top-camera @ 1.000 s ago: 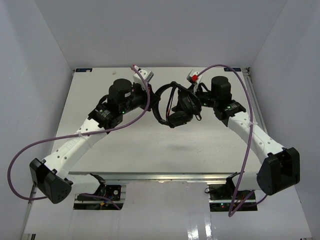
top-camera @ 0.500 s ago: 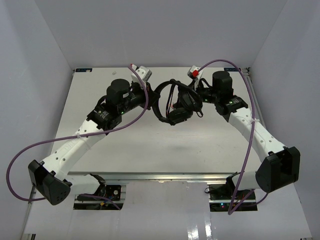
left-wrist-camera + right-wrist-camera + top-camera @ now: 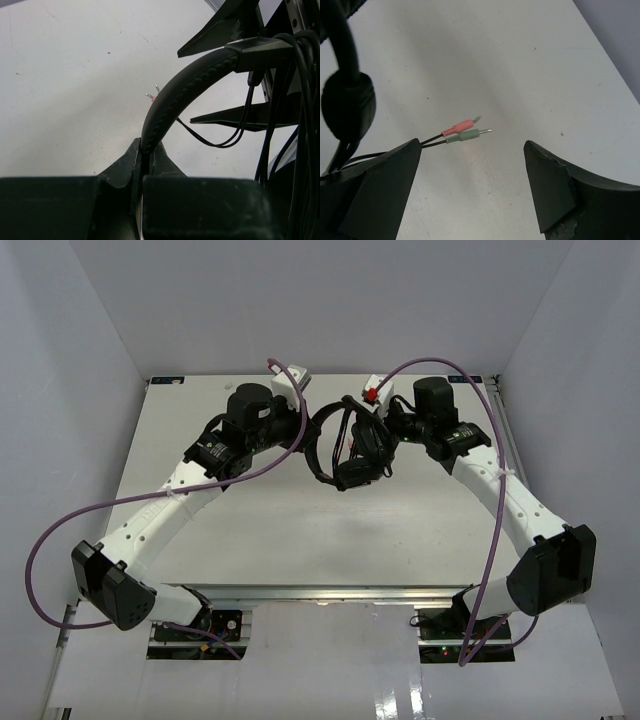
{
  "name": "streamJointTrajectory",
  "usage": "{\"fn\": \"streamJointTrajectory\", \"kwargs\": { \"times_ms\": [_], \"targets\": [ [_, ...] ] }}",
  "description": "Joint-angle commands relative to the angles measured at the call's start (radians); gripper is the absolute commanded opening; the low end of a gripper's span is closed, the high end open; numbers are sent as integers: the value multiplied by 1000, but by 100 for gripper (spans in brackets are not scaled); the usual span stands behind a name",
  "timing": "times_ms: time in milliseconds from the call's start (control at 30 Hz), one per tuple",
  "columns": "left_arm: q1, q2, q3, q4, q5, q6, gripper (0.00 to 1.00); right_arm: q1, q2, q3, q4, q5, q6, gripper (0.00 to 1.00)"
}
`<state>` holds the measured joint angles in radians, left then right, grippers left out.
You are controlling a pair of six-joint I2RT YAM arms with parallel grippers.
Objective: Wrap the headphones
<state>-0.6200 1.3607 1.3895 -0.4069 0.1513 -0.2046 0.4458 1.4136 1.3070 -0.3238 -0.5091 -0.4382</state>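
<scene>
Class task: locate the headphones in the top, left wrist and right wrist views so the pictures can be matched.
Top external: headphones at the far middle of the table.
Left wrist: their headband arcs up-right from the left gripper, which pinches it.
Right wrist: a black part at the left edge; pink and green plugs mid-frame.
Shared landmark: the plugs; their tips show in the left wrist too.

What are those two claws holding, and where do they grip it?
The left claw grips the headphones by the headband. The right claw is open and holds nothing.
</scene>
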Motion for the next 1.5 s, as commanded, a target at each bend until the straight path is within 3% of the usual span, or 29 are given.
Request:
{"fn": "streamJointTrajectory", "kwargs": {
  "times_ms": [0,233,400,800,1033,1233,1367,1467],
  "targets": [
    [32,-4,47,-45,2,-67,0,14,-41,18,32,45,-94,90],
    [63,-56,14,-45,64,-65,0,17,-27,49,43,176,-130,90],
    [97,-58,5,-75,79,-90,0,-13,-6,115,-48,-50,-125,90],
    [181,-64,-79,-5,220,-216,0,-13,8,182,-126,-149,-70,90],
    [216,-55,-111,42,326,-234,0,-13,-32,153,-136,-213,-175,90],
    [258,-20,-123,65,459,-253,0,-12,-37,174,-169,-198,-246,90],
    [274,-3,-103,69,519,-249,0,-12,-15,192,-144,-87,-167,90],
    [280,5,-87,58,535,-233,0,-12,-18,178,-130,-104,-143,90]
  ]
}}
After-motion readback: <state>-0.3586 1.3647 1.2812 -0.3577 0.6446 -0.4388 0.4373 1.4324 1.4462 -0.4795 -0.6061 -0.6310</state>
